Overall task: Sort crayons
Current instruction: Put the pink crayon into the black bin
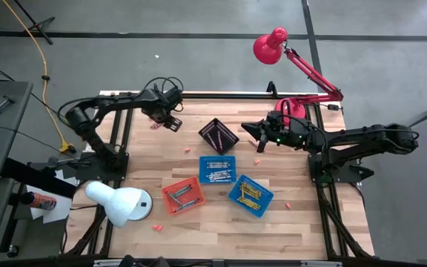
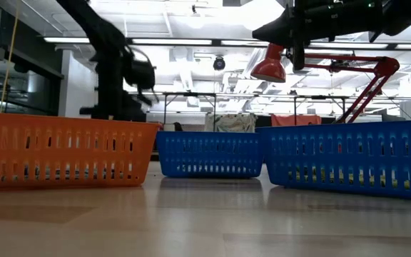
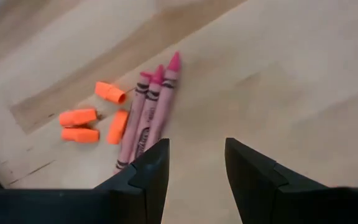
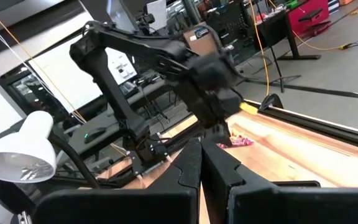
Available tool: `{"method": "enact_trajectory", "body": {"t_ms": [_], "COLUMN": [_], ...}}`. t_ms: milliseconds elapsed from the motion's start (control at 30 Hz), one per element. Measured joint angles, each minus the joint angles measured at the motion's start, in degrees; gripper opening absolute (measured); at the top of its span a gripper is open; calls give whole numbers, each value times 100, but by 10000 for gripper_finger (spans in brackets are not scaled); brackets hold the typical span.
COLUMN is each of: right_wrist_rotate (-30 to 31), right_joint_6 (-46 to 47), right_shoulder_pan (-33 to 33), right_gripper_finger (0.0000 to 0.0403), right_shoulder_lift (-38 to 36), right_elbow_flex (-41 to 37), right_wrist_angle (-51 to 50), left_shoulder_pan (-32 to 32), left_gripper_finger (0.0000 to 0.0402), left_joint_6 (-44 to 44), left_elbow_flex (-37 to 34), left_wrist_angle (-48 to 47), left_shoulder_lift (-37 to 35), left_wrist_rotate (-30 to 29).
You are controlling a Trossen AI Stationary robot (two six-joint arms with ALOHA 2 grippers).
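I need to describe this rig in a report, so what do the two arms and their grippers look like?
Both arms are dark, jointed and tubular, with black cables looping near the wrists. The left gripper has two black, wedge-shaped fingers. The right gripper looks alike; a small green light shows on its wrist.

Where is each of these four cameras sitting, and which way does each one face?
High view: above the table, looking straight down; both arms, four baskets, two lamps.
Low view: at tabletop height, looking level past the orange basket into the room; arms overhead.
Left wrist view: on the left arm, looking down past the open left gripper at pink crayons and orange pieces.
Right wrist view: on the right arm, past the shut right gripper toward the left arm.
Shared: both wrist views show the pink crayons.
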Motion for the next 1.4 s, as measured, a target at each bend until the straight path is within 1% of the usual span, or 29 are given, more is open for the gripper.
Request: {"method": "enact_trajectory", "body": {"t_ms": [200, 333, 400, 567, 833, 967, 1133, 1200, 1300, 1400], "right_wrist_rotate": [0, 0, 0, 2, 9, 9, 7, 7, 7, 7], "right_joint_6": [0, 0, 0, 0, 0, 0, 0, -2, -2, -2], "right_shoulder_pan": [0, 0, 0, 0, -2, -2, -2, -2, -2, -2], "right_gripper_finger": [0, 0, 0, 0, 0, 0, 0, 0, 0, 0], "right_shoulder_lift": [0, 0, 0, 0, 0, 0, 0, 0, 0, 0], "right_elbow_flex": [0, 0, 0, 0, 0, 0, 0, 0, 0, 0], "right_wrist_angle": [-31, -37, -37, -39, -37, -39, -39, -67, -188, -294], "left_shoulder_pan": [304, 420, 439, 433, 424, 420, 393, 393, 393, 384], "left_gripper_finger": [142, 142, 142, 142, 142, 142, 142, 142, 142, 142], "left_joint_6": [369, 498, 636, 680, 680, 680, 606, 488, 389, 366], "left_elbow_flex": [-2, 13, 10, 4, 5, 156, 245, 247, 227, 89], "left_wrist_angle": [73, 133, 260, 256, 281, 270, 404, 374, 374, 528], "left_shoulder_lift": [650, 769, 794, 789, 785, 780, 565, 490, 497, 494], "left_wrist_rotate": [-22, -110, 13, 70, -46, -71, -160, -66, 319, 463]}}
